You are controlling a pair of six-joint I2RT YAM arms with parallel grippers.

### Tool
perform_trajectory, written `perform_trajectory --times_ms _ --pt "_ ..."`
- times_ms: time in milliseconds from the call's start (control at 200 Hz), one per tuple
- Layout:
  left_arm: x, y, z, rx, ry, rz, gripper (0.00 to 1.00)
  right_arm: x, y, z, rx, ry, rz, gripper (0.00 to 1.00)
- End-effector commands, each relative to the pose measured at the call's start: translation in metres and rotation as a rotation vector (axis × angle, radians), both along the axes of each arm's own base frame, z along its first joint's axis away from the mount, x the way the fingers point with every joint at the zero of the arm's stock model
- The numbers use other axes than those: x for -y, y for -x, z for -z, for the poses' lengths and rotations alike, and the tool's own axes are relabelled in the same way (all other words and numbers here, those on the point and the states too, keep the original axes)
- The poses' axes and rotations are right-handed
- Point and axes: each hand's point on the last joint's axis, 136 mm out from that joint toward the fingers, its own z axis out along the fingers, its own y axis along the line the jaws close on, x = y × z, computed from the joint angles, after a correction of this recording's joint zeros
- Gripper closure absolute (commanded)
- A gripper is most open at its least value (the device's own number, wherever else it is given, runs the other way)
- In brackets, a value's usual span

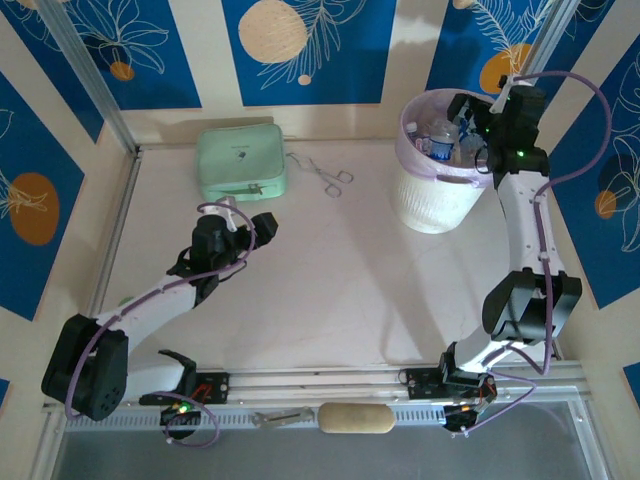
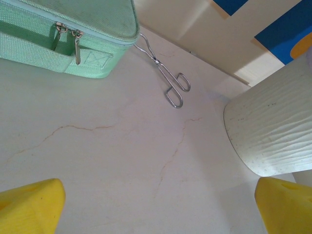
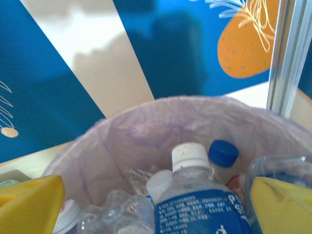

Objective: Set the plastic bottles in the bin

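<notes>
The bin (image 1: 435,205), a white slatted basket with a pale lilac liner, stands at the far right of the table and holds several plastic bottles (image 1: 440,135). My right gripper (image 1: 472,135) hangs over its mouth, open. In the right wrist view its yellow fingers (image 3: 29,204) stand wide apart. Between them a clear bottle (image 3: 200,204) with a blue label and white cap rests on the pile, next to a blue-capped one (image 3: 224,152). My left gripper (image 1: 262,228) is open above bare table at centre-left with nothing between its fingertips (image 2: 34,207). The bin's wall (image 2: 273,131) is to its right.
A mint-green zip case (image 1: 240,162) lies at the back left, its zipper pulls facing my left gripper (image 2: 63,34). Metal tongs (image 1: 325,175) lie between the case and the bin. A tan pad (image 1: 355,418) sits on the near rail.
</notes>
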Motion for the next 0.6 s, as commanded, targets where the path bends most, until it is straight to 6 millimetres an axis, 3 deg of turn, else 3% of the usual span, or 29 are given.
perform_trajectory --times_ms 0,120,235,385,595 --pt "-0.01 0.001 -0.004 0.02 -0.043 -0.023 0.01 -0.005 0.02 -0.052 0.119 0.027 -0.008 0.01" --pt "-0.018 -0.001 -0.008 0.034 -0.08 -0.041 0.01 -0.017 0.041 -0.071 0.178 0.031 -0.045 0.01" --pt "-0.032 -0.005 -0.013 0.049 -0.154 -0.076 0.01 -0.043 0.065 -0.068 0.201 0.04 -0.111 0.01" --pt "-0.054 -0.011 -0.018 0.076 -0.295 -0.129 0.01 -0.079 0.096 -0.029 0.188 0.059 -0.195 0.01" --pt "-0.082 -0.021 -0.015 0.083 -0.476 -0.199 0.01 -0.132 0.148 0.046 0.135 0.086 -0.32 0.01"
